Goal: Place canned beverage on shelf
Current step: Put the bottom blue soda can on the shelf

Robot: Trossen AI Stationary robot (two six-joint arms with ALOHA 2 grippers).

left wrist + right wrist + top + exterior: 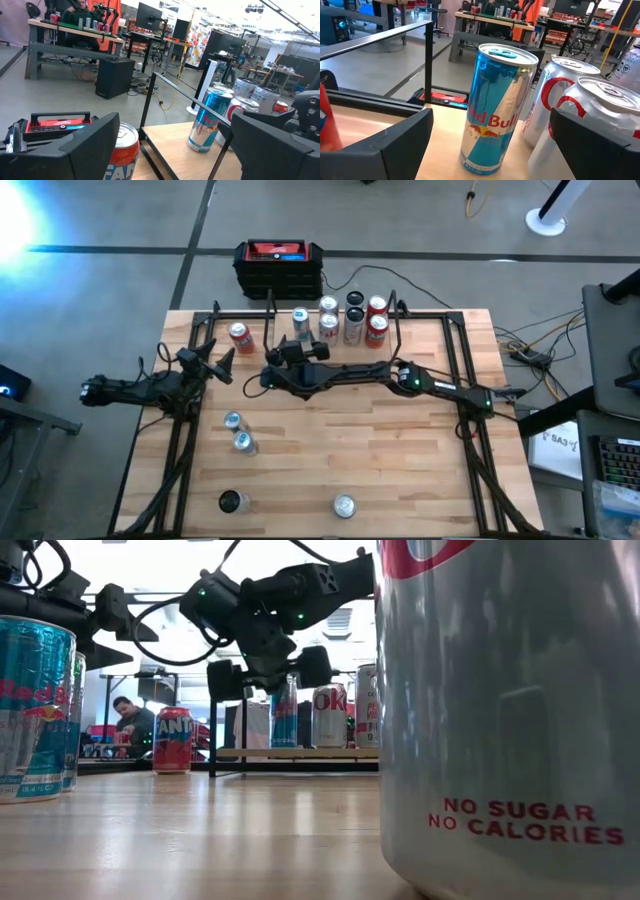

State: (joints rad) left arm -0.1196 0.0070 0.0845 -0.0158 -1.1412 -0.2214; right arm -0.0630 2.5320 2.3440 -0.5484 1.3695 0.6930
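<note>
Blue-and-silver slim can found upright on shelf, beside other cans. Right gripper spread, released, straddling it. Left gripper open, empty, by orange can. Judged thin-walled, smooth, dentable; best gripped mid-body.

"Red Bull" on the blue can (silver can: "NO SUGAR NO CALORIES").

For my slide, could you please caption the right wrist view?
Open right pincer frames a blue Red Bull can standing on the shelf.
</note>
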